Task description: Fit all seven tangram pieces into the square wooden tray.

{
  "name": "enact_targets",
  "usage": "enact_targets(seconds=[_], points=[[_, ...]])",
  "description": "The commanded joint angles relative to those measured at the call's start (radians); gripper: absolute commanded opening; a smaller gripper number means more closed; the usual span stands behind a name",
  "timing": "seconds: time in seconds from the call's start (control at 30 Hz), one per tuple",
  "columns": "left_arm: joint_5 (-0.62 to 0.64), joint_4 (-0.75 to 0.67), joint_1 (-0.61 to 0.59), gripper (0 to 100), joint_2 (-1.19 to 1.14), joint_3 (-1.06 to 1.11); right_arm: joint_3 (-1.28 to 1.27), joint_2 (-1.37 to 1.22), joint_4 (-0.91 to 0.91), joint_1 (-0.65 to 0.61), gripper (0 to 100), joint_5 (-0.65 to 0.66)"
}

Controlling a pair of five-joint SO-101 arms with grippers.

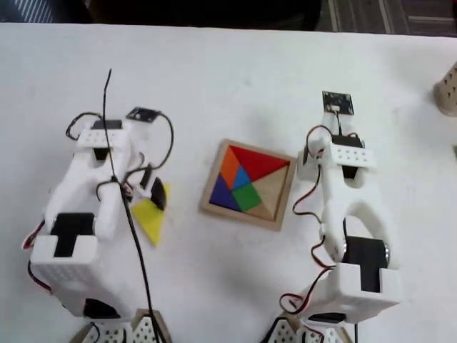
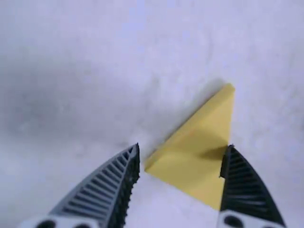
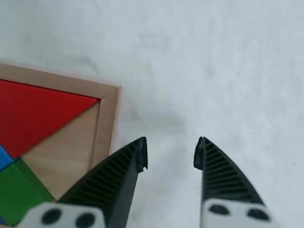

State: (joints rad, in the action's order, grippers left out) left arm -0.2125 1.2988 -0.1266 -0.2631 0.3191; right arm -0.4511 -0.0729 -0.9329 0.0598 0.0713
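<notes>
Here, left end effector (image 2: 183, 147) straddles yellow triangle (image 2: 203, 129).

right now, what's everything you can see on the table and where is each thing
table: 1, white, under everything
wooden tray: 1, light wood, table centre, between the arms
red triangle: 1, red, tray's far part
orange piece: 1, orange, in the tray beside the red triangle
green square: 1, green, mid tray
blue pieces: count unclear, light and dark blue, tray's left part
bare gap: 1, wood, tray's right part
yellow triangle: 1, yellow, on the table left of the tray
beige holed object: 1, beige, table's far right edge, cut off
left tool: 1, black fingers, open, straddling the yellow triangle
right tool: 1, black fingers, open, over bare table beside a tray corner
</notes>
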Motion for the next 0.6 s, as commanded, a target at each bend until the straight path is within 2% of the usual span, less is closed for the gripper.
enact_targets(seconds=[0.0,0.23,0.37,0.57], points=[[0.021,0.012,0.007,28,0.004,-0.052,0.049,0.012,0.018,-0.005,16.3,0.015],[0.028,0.086,0.012,28,0.004,-0.051,0.054,0.005,0.016,-0.004,16.3,0.015],[0.132,0.103,0.007,28,-0.002,-0.052,0.054,0.005,0.016,-0.005,16.3,0.015],[0.190,0.103,0.015,28,-0.004,-0.052,0.054,0.005,0.016,-0.002,16.3,0.015]])
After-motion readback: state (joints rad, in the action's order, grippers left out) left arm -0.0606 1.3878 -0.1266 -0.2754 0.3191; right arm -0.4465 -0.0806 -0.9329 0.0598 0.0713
